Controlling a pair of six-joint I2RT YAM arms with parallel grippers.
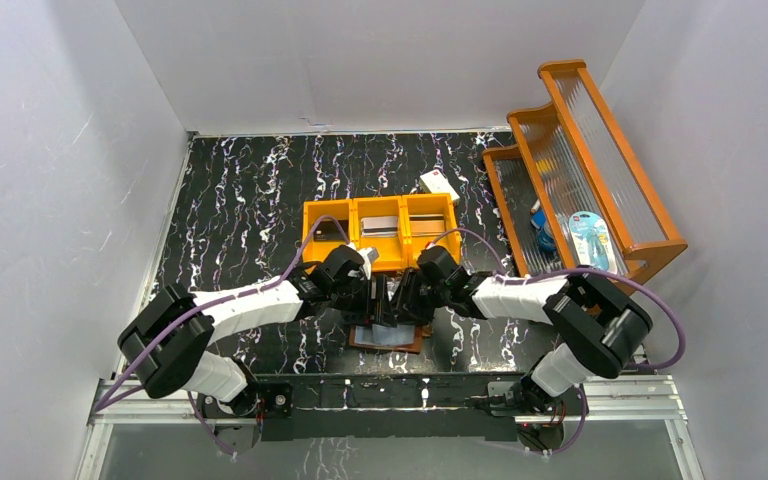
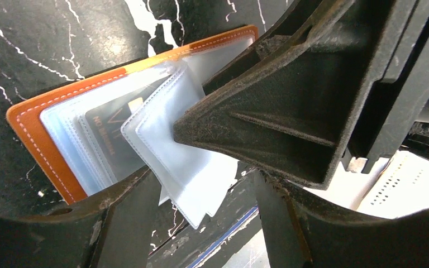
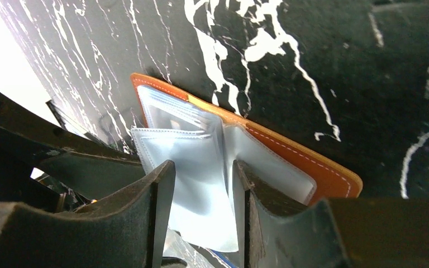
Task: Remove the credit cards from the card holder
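The right gripper (image 3: 202, 167) stands part-way open and grips nothing; a fan of clear sleeves (image 3: 198, 184) rises loose in the gap between its fingers. The left gripper (image 2: 204, 178) is set wider, likewise empty, and straddles the free ends of the same fan, with one finger of the right gripper crossing close in front of it. Directly beneath both sets of fingertips the card holder (image 2: 33, 128) lies open and flat on the table (image 2: 44, 44), its long axis running across each gripper's gap rather than along it. One dark credit card (image 2: 109, 137) is visible, seated in a sleeve just ahead of one left-gripper finger; the left arm is judged the nearer to it. Beyond both wrists stands the orange tray (image 1: 380, 201).
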